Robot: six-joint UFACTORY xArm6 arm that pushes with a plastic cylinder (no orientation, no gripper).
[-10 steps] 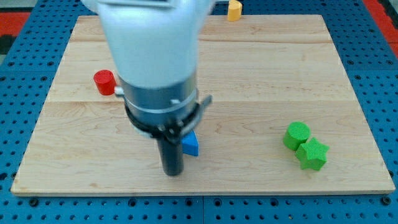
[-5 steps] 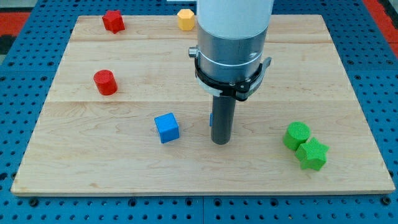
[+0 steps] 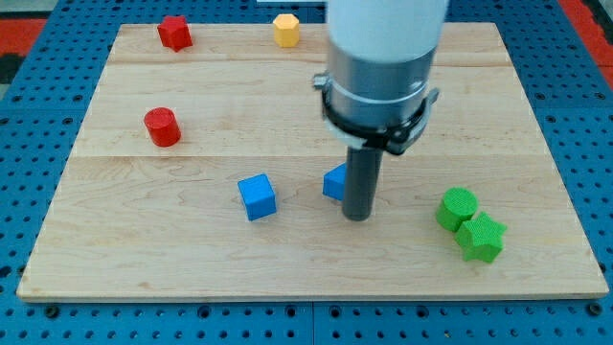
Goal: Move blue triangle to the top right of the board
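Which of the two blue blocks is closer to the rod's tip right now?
The blue triangle, partly hidden just left of my tip. The blue cube sits well apart, farther toward the view's left.

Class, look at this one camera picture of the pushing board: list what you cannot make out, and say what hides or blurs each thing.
- Blue triangle: its right part is hidden behind the rod, so its shape is unclear.
- Contact between my tip and the triangle: the rod covers the spot.
- Board behind the arm: covered by the arm.
- Arm top: blurred and cut off by the view's top edge.
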